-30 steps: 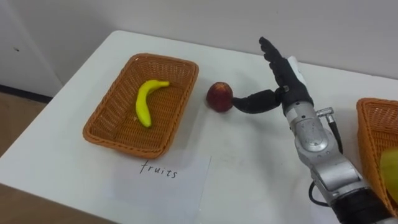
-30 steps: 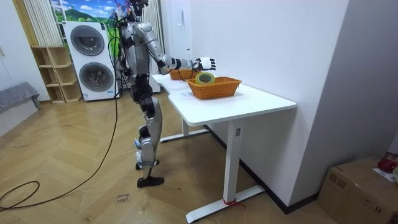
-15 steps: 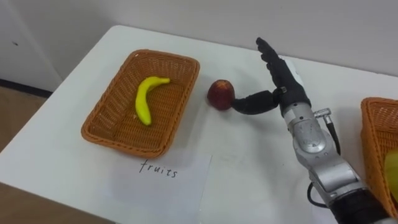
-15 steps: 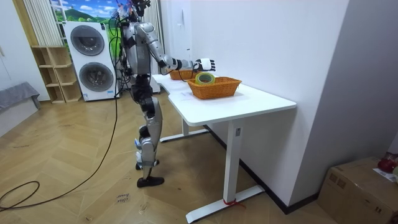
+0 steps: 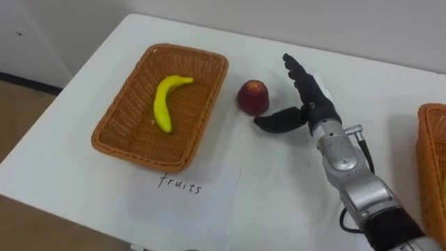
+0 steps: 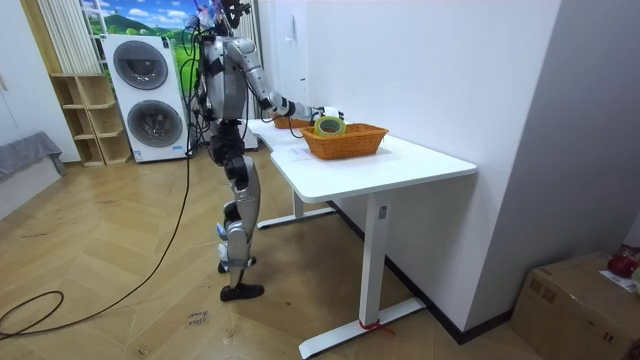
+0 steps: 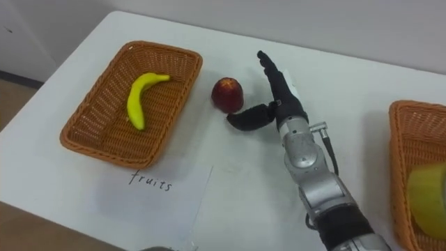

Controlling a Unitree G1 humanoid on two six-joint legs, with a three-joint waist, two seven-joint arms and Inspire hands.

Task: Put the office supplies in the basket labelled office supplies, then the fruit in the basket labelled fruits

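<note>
**Open right hand beside the apple, banana lying in the fruit basket**

The right hand comes in from the lower right of the left eye view and sits just right of centre. Its fingers are straight and close together, pointing toward the top of the frame. It grasps nothing. The thumb reaches out to the left, with its tip just below the apple. Whether the thumb touches the fruit cannot be told.

The red apple stands on the white table, just outside the right wall of the wicker basket in the upper left of the frame. A yellow banana lies inside that basket, running top to bottom. A sheet of paper with handwriting lies on the table just below the basket, at the lower centre.

At the right edge of the right eye view a second wicker basket stands well apart from the first. It holds a yellow-green thing, which the frame cuts off.

In the room view the robot stands upright at the table's edge on the room view's left. Its right arm stretches out over the tabletop, and a washing machine stands behind it.
</note>
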